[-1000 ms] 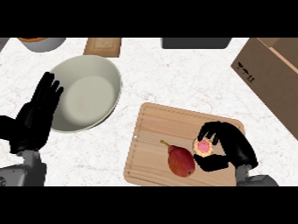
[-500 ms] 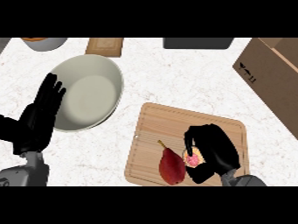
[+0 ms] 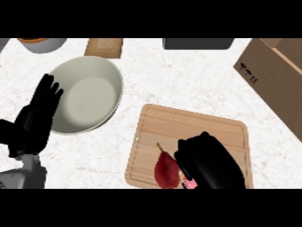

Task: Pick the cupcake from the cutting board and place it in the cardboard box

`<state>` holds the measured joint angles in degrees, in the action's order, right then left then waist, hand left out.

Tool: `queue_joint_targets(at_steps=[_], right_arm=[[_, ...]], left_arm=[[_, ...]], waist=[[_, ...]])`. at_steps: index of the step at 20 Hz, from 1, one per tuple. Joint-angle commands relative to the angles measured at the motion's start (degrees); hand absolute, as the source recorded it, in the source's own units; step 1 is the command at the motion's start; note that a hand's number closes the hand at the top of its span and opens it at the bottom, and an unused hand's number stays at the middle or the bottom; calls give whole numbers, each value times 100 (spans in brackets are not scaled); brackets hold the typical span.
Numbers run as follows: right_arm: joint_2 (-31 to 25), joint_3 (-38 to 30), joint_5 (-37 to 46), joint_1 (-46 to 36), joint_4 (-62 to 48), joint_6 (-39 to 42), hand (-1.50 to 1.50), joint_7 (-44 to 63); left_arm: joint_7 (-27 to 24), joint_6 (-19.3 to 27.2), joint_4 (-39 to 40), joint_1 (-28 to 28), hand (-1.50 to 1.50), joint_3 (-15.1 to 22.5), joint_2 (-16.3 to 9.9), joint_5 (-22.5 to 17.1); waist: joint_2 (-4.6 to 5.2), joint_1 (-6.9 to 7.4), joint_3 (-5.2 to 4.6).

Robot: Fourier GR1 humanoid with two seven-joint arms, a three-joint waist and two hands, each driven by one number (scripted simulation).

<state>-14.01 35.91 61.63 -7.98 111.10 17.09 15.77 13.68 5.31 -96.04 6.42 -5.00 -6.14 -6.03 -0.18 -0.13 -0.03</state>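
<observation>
**Inspector:** Report the cupcake's position and orientation.

**Operator:** I am seeing only a pink sliver of the cupcake (image 3: 190, 182) at the near edge of the cutting board (image 3: 179, 124), showing beneath the right hand (image 3: 209, 162). The hand is lying over it, knuckles up, fingers curving down around it. I am not able to read its long axis or which way it is pointing; too little is showing.

**Inspector:** What is lying beside it?

**Operator:** A dark red pear (image 3: 167, 170) is lying just left of the hand, its stem pointing far and slightly left, its long axis running near to far.

**Inspector:** Any markings?

**Operator:** The cardboard box (image 3: 280, 77) is sitting at the right edge, well apart from the board. I am seeing small dark printed marks on its left face, too small to read.

**Inspector:** The other hand?

**Operator:** The left hand (image 3: 35, 117) is resting at the left, fingers straight and pointing far, holding nothing, overlapping the left rim of the pale bowl (image 3: 91, 99).

**Inspector:** Edges and open room?

**Operator:** Bare white counter (image 3: 186, 73) is lying between the board's far edge and the box. Along the far edge I am noting a grey bowl (image 3: 43, 44), a small wooden block (image 3: 104, 46) and a dark tray (image 3: 199, 43).
</observation>
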Motion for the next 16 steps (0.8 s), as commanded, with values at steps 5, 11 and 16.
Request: queue_joint_targets(at_steps=[5, 11, 16], right_arm=[[958, -420, -196, -184, 1568, 369, 150, 1070], [990, -1917, -358, -750, 2076, 640, 150, 1641], [740, -3154, -760, -1191, 1807, 738, 150, 1616]], left_arm=[[-41, -157, 66, -37, 0, -178, -157, -125], [130, -11, -99, 73, 0, -68, -52, -46], [-290, -132, 86, -220, 0, -39, 53, -49]], waist=[[5, -11, -2], [14, 14, 1], [19, 25, 2]])
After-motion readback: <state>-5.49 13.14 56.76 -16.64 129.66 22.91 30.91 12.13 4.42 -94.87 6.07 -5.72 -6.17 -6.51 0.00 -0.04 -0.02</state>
